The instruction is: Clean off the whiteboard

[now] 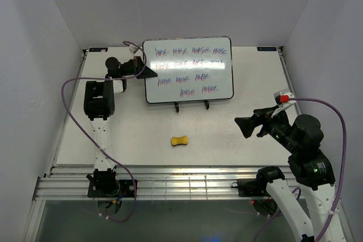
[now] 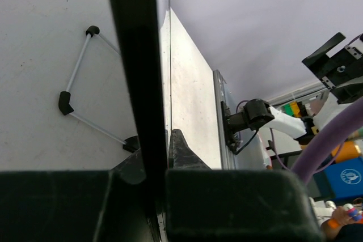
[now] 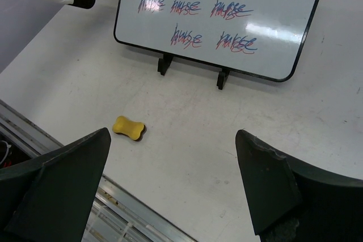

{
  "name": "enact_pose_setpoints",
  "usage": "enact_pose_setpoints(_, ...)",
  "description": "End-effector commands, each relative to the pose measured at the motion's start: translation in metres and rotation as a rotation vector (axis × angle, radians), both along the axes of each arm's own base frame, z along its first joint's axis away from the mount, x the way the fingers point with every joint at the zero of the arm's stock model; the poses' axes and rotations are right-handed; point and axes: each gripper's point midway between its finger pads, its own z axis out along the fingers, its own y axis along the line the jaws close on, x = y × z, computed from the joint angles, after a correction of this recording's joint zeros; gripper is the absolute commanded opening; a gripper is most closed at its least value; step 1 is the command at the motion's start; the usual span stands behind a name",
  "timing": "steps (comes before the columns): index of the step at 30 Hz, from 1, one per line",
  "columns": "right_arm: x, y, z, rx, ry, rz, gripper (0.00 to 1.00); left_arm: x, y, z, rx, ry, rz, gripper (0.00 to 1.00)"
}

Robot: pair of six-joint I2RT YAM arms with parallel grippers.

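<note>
Looking down between the right gripper's (image 3: 172, 134) wide-parted fingers (image 3: 62, 185) at the whiteboard (image 3: 221, 24) (red-blue scribbles) standing up top and the yellow eraser (image 3: 129, 128) lying lower left.

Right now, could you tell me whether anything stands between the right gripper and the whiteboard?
Nothing visible does: only bare table lies between the right gripper and the whiteboard. The yellow eraser lies off to the side, clear of that path.

Scribbled whiteboard (image 1: 188, 69) propped on its stand

White and glossy in a thin black rounded frame, it stands on black wire feet at the far middle of the bench (image 1: 227, 134), with four rows of red-blue scrawl and its left edge pinched by the left hand (image 1: 148, 72).
</note>
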Motion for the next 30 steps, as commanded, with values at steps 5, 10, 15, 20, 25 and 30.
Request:
enact_pose_setpoints(5,-0.003,-0.004,0.025,0.026,-0.079,-0.025,0.96,-0.006,0.001,0.083,-0.056,-0.279,0.066,0.0)
enact_pose_setpoints(10,0.0,-0.002,0.021,0.027,-0.064,-0.02,0.96,-0.013,0.001,0.117,-0.082,-0.339,0.081,0.0)
enact_pose_setpoints(15,0.004,0.015,0.013,0.03,-0.034,0.079,0.96,-0.02,0.002,0.168,-0.095,-0.413,0.13,0.0)
enact_pose_setpoints(20,0.005,0.052,-0.012,0.065,0.109,0.312,0.98,-0.029,0.009,0.237,-0.101,-0.472,0.275,0.0)
enact_pose_setpoints(25,0.005,0.088,-0.031,0.036,0.142,0.459,0.99,-0.039,0.032,0.283,-0.14,-0.405,0.428,0.0)
enact_pose_setpoints(30,0.012,0.138,-0.053,-0.184,-0.024,0.579,0.98,-0.059,0.069,0.32,-0.192,-0.355,0.61,0.0)
